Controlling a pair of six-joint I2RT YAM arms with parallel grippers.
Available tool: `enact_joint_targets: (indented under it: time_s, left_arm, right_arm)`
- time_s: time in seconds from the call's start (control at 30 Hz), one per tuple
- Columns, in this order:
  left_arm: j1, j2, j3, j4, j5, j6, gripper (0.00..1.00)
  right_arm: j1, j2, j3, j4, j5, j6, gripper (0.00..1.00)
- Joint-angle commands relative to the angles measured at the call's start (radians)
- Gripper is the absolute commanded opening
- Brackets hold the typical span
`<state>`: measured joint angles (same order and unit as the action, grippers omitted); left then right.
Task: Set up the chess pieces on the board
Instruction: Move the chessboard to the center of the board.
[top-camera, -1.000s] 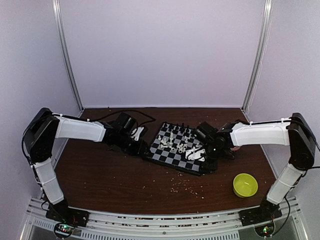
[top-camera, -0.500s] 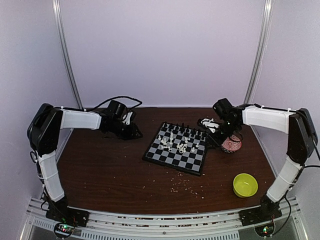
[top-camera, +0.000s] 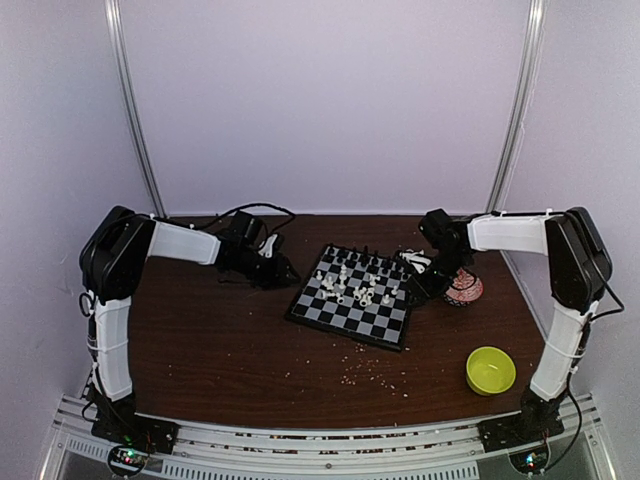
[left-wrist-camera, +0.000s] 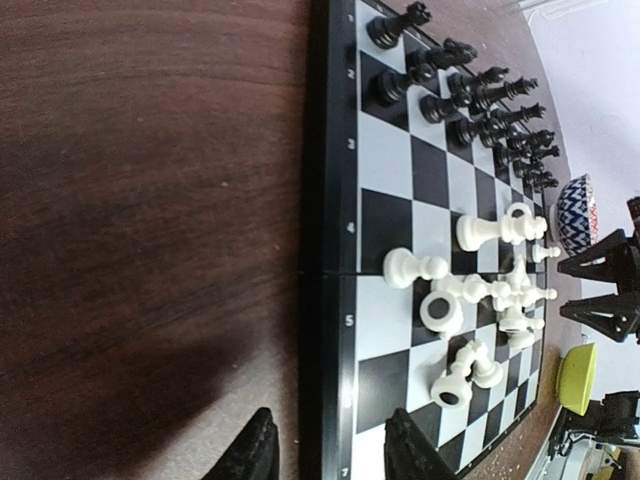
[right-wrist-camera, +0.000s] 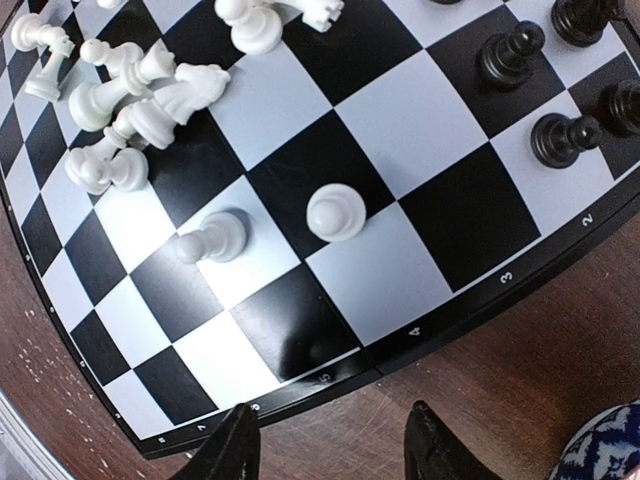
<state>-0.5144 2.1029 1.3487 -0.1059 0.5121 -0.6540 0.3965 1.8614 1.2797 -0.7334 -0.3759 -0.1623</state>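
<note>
1. The board (top-camera: 335, 318) is lying flat btwn the two claws, sitting askew to the table (top-camera: 220, 350) edge. Its black rim is running straight ahead of the L claw (top-camera: 275, 270).
2. Black chess pieces (left-wrist-camera: 470, 95) are standing upright in two rows at the far end of that rim, well ahead of the L claw.
3. White chess pieces (left-wrist-camera: 490, 290) are lying heaped mid-board, ahead-right of the L claw. Most are on their sides, long axes pointing every which way.
4. The L claw is gaping, fingers apart, gripping nothing and straddling the rim in its wrist view. Whether it is touching the rim: can't tell.
5. The R claw (top-camera: 420, 278) is also gaping and empty, hovering over the board's side rim. Two lone white pawns (right-wrist-camera: 335, 212) are sitting just ahead of it.
6. Rim numerals 2, 3, 4 are showing in the R wrist view.
7. A red-patterned bowl (top-camera: 463, 290) is sitting just right of the R claw.
</note>
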Motion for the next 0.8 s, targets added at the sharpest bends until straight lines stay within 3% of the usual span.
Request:
enact_joint_targets:
  time_s: [0.0,0.77]
  left_arm:
    - [-0.021,0.022,0.025,0.048,0.043,-0.007,0.37]
    - [-0.090,0.032,0.014,0.001,0.108,0.028,0.33]
  right_arm:
    - [-0.014,0.044,0.042,-0.020,-0.037,0.051,0.49]
    - [-0.018,0.157,0.113,-0.059,-0.125,0.040,0.47]
